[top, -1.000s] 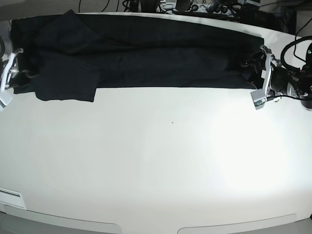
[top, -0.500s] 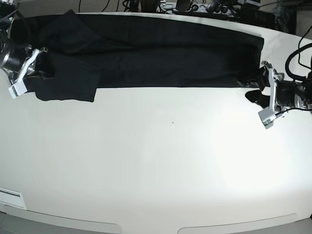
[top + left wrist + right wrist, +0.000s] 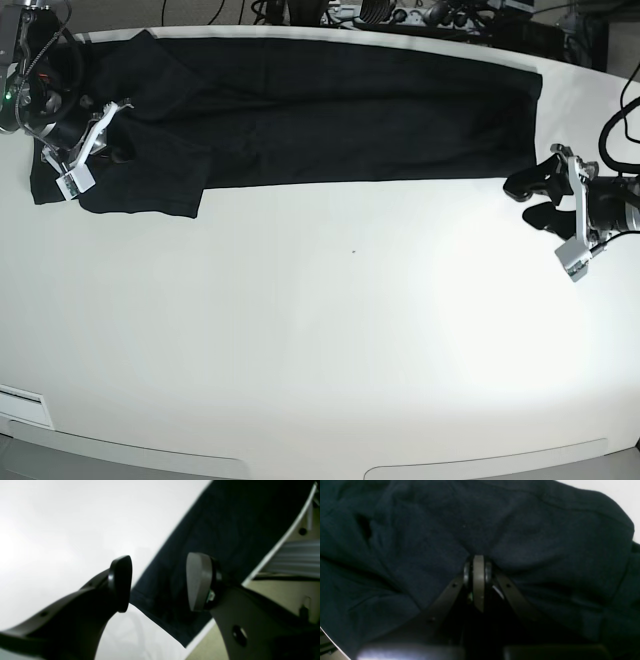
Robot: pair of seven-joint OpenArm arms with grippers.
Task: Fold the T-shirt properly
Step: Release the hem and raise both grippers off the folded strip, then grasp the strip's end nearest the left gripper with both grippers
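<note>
Right fingers (image 3: 478, 562) now pinching T-shirt (image 3: 330, 110)

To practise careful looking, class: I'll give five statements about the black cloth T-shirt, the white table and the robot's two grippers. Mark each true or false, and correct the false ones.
1. The black cloth T-shirt lies stretched along the far side of the white table. True.
2. The right gripper is shut on the T-shirt. True.
3. The left gripper also grips cloth. False: its jaws stand open, holding nothing, beside the shirt's end.
4. The T-shirt is bright red. False: it is black.
5. The table's near half carries a stack of folded shirts. False: no stack shows there.
</note>
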